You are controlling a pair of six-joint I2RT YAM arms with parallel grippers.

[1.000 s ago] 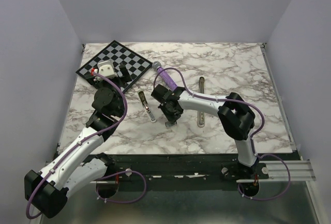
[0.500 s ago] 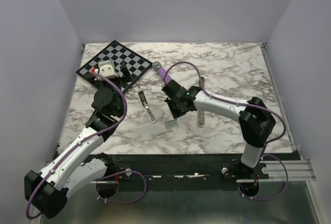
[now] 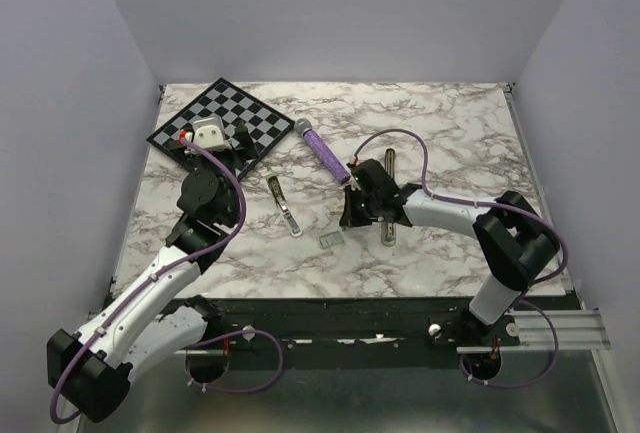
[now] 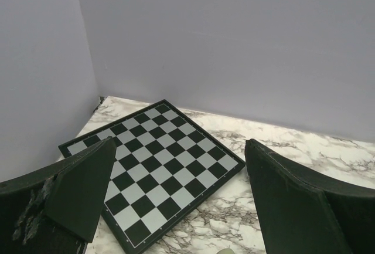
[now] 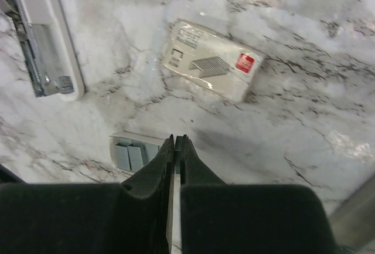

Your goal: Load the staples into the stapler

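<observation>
On a white marble-patterned table (image 3: 450, 133) veined in grey, boxed in by plain lavender walls (image 3: 330, 13), a black-and-white chessboard (image 3: 238, 105) lies at the far left corner. The staples (image 5: 130, 155) are small silver-grey blocks, flat and side by side in a shallow pale tray (image 5: 120, 139). They sit on the table toward the front, between the open stapler (image 5: 44, 48) and the right gripper (image 5: 177, 142), just beside its tips and near a cream box (image 5: 214, 60). That gripper's fingers are pressed together. The left gripper (image 4: 180, 148) hangs over the chessboard, fingers spread wide.
</observation>
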